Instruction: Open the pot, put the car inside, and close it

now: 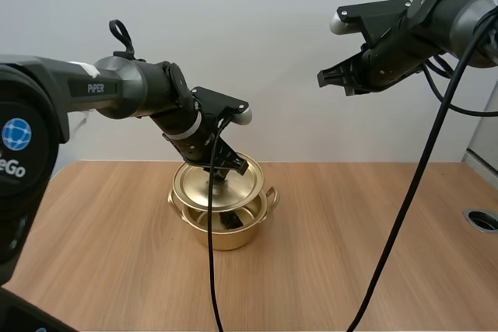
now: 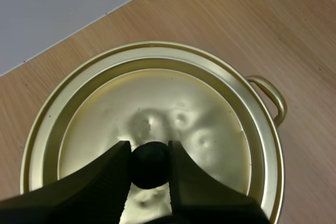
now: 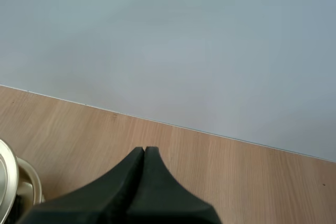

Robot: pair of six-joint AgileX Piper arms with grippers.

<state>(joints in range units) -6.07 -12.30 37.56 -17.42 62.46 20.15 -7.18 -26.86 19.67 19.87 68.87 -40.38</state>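
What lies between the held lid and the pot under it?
In the high view, a small dark thing, probably the car, sits inside the pot, under the tilted lid that the left gripper holds.

- High view: bright, soft, even light fills the frame; the pale wall (image 1: 257,5) across the top carries no hard shadow.
- A faint, soft shadow lies on the surface (image 1: 117,254) just under the pot (image 1: 226,239), at centre frame.
- The lid (image 1: 191,186) shows a mild golden sheen and no harsh glare.
- Left wrist view: mottled bright patches sit on the lid around the knob (image 2: 149,166); the left tool (image 2: 148,145), pinching the knob, reads flat black.
- Right wrist view: wall even blue-grey, surface evenly lit; the right tool (image 3: 144,150), fingers together, is a dark wedge with dull highlights.
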